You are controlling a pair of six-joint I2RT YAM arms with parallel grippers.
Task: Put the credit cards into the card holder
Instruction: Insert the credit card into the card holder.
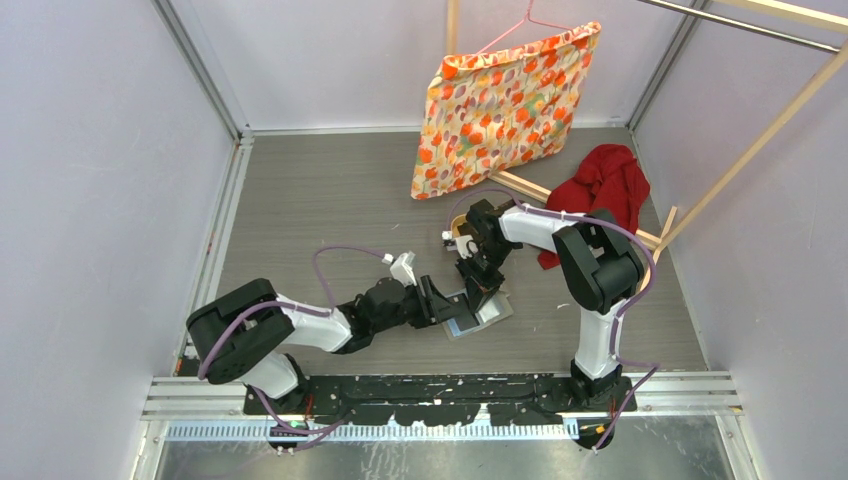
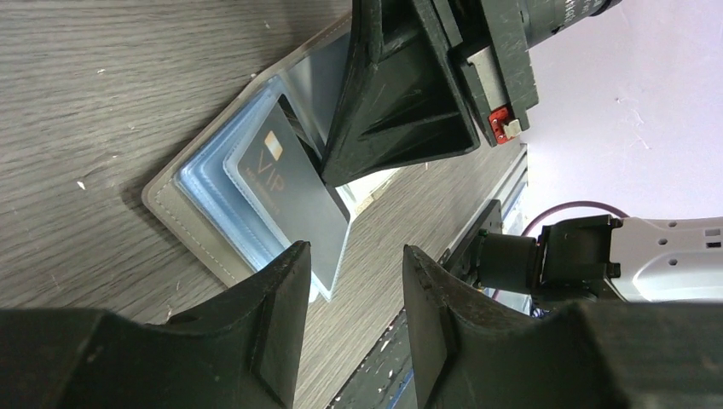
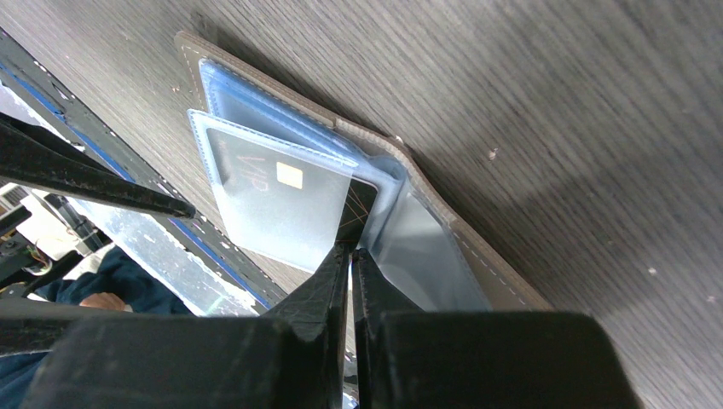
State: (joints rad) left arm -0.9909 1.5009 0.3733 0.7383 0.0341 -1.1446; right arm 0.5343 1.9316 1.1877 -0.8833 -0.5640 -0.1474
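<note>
The card holder [image 1: 484, 314] lies open on the table, its grey-olive cover down and its pale blue clear pockets up. A black credit card [image 3: 359, 198] with a gold chip and "VIP" print sits mostly inside one clear pocket. My right gripper [image 3: 351, 249] is shut on that card's exposed corner, and it stands over the holder in the top view [image 1: 479, 284]. My left gripper [image 2: 354, 251] is open and empty, low over the table at the holder's [image 2: 182, 216] left edge, touching nothing. The same card shows in the left wrist view [image 2: 288, 183]. Other cards are not clearly in view.
A small tan object [image 1: 457, 238] sits just behind the right gripper. A floral cloth on a pink hanger [image 1: 505, 105] and a red cloth [image 1: 605, 180] lie at the back right by a wooden rack [image 1: 740, 165]. The black base rail [image 1: 440, 395] runs along the near edge.
</note>
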